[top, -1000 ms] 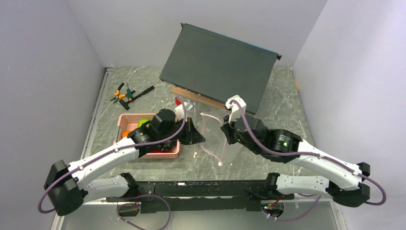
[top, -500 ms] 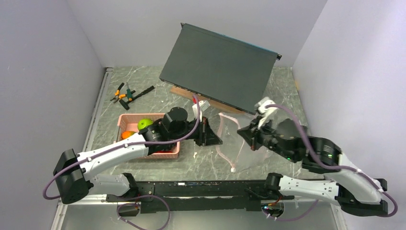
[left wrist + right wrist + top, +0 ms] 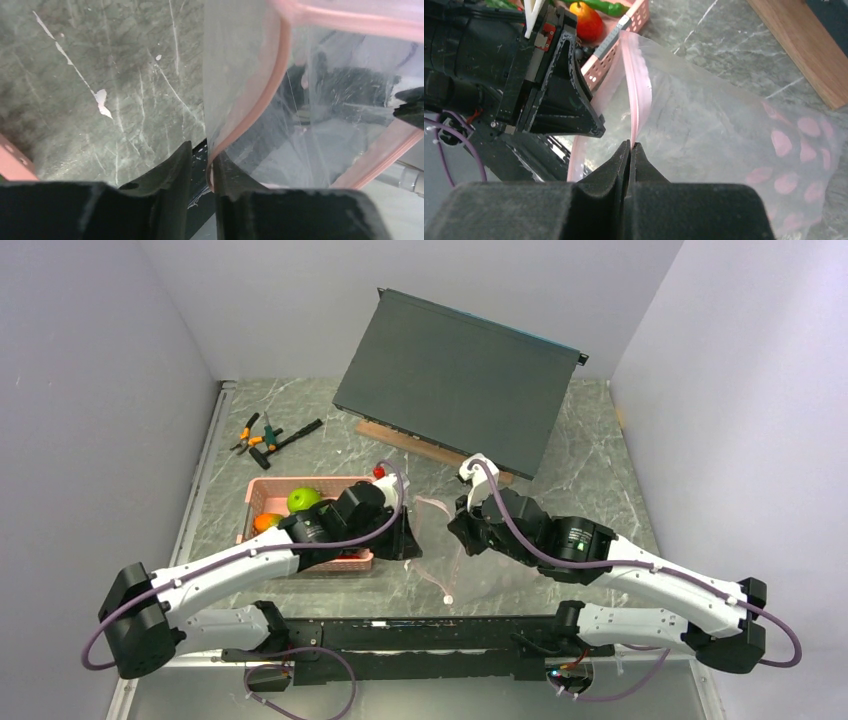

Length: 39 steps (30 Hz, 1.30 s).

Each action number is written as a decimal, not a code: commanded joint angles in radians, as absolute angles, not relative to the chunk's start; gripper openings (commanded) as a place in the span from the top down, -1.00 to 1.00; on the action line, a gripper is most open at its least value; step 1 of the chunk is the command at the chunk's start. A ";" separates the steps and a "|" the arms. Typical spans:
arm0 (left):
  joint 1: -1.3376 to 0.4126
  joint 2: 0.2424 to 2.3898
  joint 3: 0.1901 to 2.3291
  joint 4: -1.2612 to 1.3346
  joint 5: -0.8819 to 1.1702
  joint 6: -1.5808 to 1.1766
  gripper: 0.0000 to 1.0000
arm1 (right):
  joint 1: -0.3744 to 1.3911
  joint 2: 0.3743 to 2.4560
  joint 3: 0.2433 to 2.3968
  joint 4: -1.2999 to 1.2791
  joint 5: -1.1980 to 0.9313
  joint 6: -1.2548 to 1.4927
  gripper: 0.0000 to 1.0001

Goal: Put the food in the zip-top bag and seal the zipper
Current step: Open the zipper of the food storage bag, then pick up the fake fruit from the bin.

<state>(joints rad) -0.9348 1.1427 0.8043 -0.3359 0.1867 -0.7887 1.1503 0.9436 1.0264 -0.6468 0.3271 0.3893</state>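
As the left gripper (image 3: 201,152) is opening around and the right gripper (image 3: 630,146) is clamping the pale-pink zipper (image 3: 636,85) of the clear, crinkly, pink-spotted zip-top bag (image 3: 724,115) sagging between them at mid-table, the 2 are likely needing the left one closed again for a gentle, even outward pull to widen its mouth toward the food (image 3: 303,499) waiting at its 9 o'clock.

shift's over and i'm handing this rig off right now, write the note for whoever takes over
Left gripper: opening around the zipper at one side of the zip-top bag mouth.
Right gripper: shut on the zipper's other side, so the mouth is spread between the arms.
Food: green apple, orange piece and green pepper lie in the pink basket. None is visible in the bag.
Done: bag gripped and opened.
Left: load the food, then seal the zipper.
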 commanded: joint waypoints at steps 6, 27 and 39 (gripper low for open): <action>-0.933 1.008 0.786 -0.293 0.115 -0.794 -0.05 | 1.154 0.964 1.035 -0.533 0.354 0.385 1.00; -0.926 0.626 0.776 -0.779 -0.405 -0.852 -0.70 | 1.154 1.010 1.009 -0.467 0.326 0.406 1.00; -0.778 0.828 0.718 -0.783 -0.510 -0.899 -0.84 | 1.153 1.000 1.009 -0.478 0.309 0.413 1.00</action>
<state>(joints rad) -0.8272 0.7727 0.7364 -0.8261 -0.4725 -0.9115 1.1503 1.0237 1.0084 -0.5137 0.3298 0.3946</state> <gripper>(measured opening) 0.919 0.009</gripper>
